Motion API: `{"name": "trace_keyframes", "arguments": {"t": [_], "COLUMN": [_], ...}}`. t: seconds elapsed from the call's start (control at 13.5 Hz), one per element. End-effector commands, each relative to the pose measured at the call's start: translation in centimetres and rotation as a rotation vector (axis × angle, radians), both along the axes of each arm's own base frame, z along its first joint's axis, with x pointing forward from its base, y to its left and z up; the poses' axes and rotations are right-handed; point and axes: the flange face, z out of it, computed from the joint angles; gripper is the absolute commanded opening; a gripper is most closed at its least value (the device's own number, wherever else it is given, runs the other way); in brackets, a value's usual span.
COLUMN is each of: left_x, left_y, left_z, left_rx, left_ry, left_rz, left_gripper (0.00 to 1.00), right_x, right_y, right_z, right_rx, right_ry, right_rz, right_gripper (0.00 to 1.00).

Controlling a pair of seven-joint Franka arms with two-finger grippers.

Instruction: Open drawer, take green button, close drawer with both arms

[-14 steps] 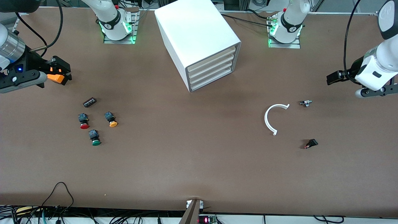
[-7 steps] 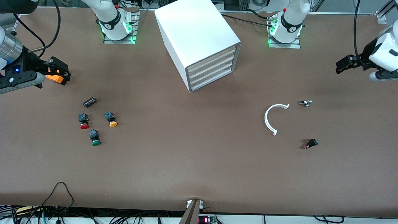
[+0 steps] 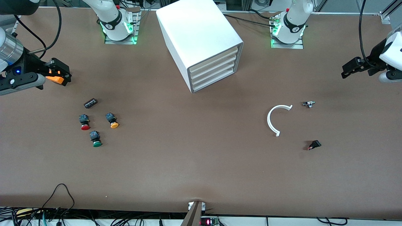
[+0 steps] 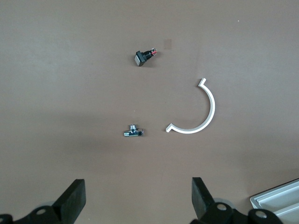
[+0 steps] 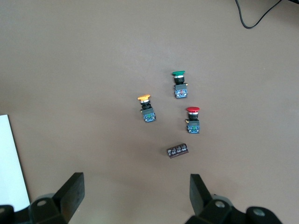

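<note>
While the right arm waits, the drawer (image 3: 213, 69) sits closed in the cabinet (image 3: 201, 40). Green button (image 3: 95, 139) lies on the table (image 3: 188, 150) toward the right arm's end, nearer the camera than the red button (image 3: 84, 122) and orange button (image 3: 111, 120). Right pincer (image 3: 59, 73) spread, above table there. Left pincer (image 3: 351, 67) spread, above its own end.

The white jointed left arm's black two-finger gripper (image 3: 349, 71) is drawing back toward its end of the brown table and rising, fingers spread. The right arm's black-and-orange gripper (image 3: 61, 74) is holding still.
</note>
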Motion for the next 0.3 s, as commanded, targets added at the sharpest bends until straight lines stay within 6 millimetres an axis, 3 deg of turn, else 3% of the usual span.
{"name": "trace_keyframes", "arguments": {"t": [0.0,0.22], "left_x": [-0.06,-0.01], "left_y": [0.07,0.08], "left_z": [-0.11,0.06], "left_rx": [-0.02,-0.011], "left_ry": [-0.011,-0.016], "left_rz": [-0.026,-0.028], "left_gripper": [1.0,1.0], "right_x": [0.32,0.37], "right_y": [-0.24,-0.32], "right_z": [0.55,0.46], "right_rx": [0.019,0.019], "right_ry": [-0.006,-0.005], "right_rz": [-0.004,-0.006], "right_gripper": [1.0,1.0]}}
